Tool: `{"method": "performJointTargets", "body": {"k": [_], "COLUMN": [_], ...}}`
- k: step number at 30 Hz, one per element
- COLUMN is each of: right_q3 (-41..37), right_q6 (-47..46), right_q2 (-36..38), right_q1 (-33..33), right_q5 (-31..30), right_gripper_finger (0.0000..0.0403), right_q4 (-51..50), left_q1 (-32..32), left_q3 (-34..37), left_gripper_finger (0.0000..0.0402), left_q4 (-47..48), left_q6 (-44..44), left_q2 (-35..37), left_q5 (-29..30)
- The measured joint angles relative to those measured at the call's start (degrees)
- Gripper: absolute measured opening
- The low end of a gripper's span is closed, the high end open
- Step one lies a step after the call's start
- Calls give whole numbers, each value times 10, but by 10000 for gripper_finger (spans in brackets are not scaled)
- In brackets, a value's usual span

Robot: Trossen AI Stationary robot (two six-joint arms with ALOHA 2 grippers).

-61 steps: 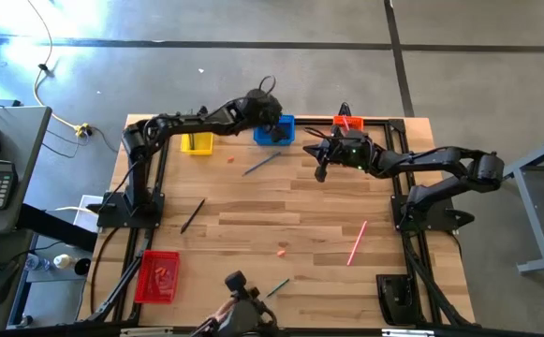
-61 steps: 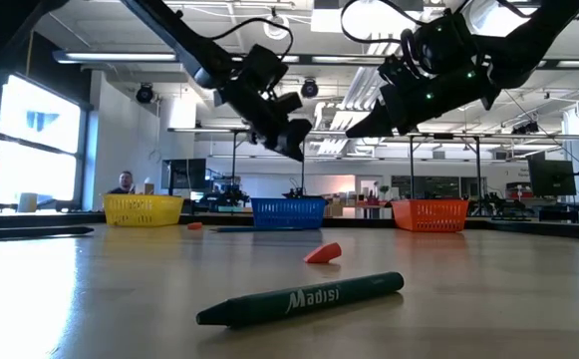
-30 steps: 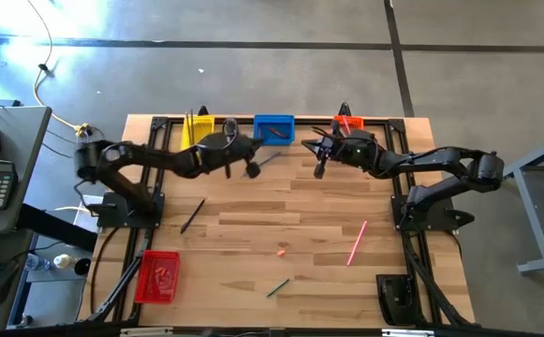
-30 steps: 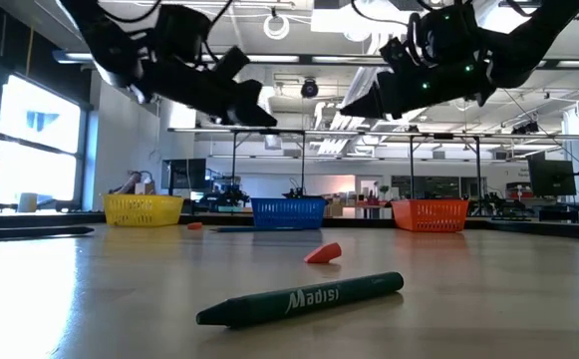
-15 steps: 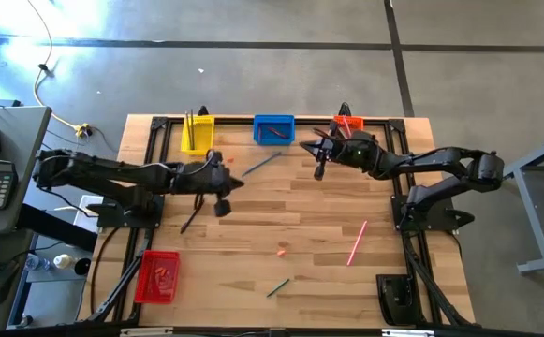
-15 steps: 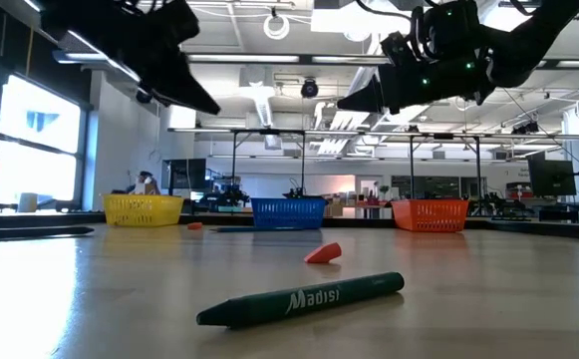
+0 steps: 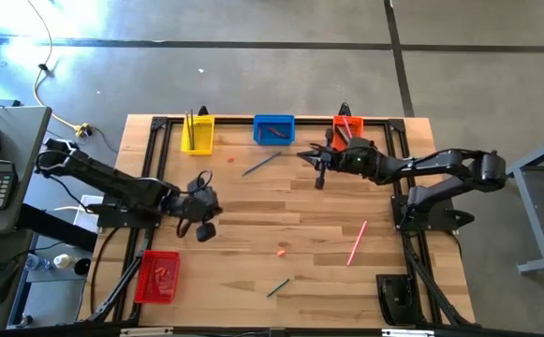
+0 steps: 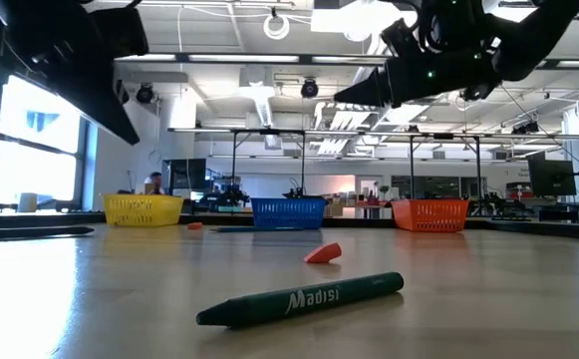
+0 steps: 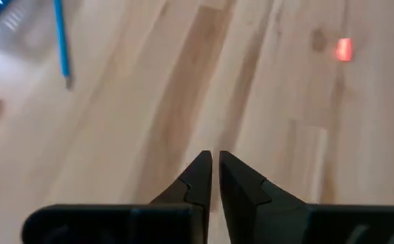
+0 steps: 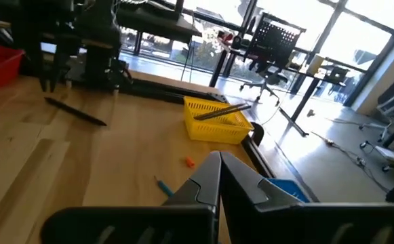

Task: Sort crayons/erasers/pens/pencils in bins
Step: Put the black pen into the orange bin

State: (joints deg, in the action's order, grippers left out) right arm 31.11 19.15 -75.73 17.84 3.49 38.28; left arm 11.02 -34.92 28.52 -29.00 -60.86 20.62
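My left gripper (image 7: 213, 204) hovers over the table's left half with its fingers shut (image 9: 215, 164), slanting down at bare wood and holding nothing. A black pen (image 10: 74, 110) lies on the wood close by it. My right gripper (image 7: 301, 153) hangs shut and empty (image 10: 218, 160) above the far middle, pointing toward the table's left. A blue stick (image 7: 262, 164) and a small eraser (image 7: 231, 159) lie below the blue bin (image 7: 273, 129). Another eraser (image 7: 282, 250), a pink pen (image 7: 357, 242) and a green crayon (image 8: 304, 296) lie nearer.
The yellow bin (image 7: 197, 134) holds thin sticks, and the orange bin (image 7: 346, 126) holds a pink one; both stand on the far edge. The red bin (image 7: 157, 277) sits near the front left corner. Bare wood spans the middle. A person shows far behind the table (image 8: 153, 182).
My left gripper has swung from the far middle, beside the blue stick, toward the near left, and now hangs over the place where the black pen lay. It has turned about on the way. Nothing on the table has moved.
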Motion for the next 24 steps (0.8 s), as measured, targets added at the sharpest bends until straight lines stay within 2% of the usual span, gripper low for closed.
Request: {"method": "performJointTargets", "body": {"k": [11,15,18,21,24], "right_q3": [0,0,0,0,0], "right_q6": [8,2,-6,-11,-9], "right_q2": [73,81,81,81,81], "right_q1": [1,1,-3,-11,-22], "right_q5": [0,1,1,1,2], "right_gripper_finger": [0,0,0,0,0], "right_q4": [-8,-23,-32,-35,-36], "left_q1": [101,114,100,80,39], "left_q3": [0,0,0,0,0], "left_gripper_finger": [83,107,116,117,118], "left_q4": [60,122,190,225,221], "left_q6": [-189,-309,-392,-391,-352], "left_q2": [-46,-65,-77,-89,-102], "left_q5": [6,6,-12,-15,-19]}}
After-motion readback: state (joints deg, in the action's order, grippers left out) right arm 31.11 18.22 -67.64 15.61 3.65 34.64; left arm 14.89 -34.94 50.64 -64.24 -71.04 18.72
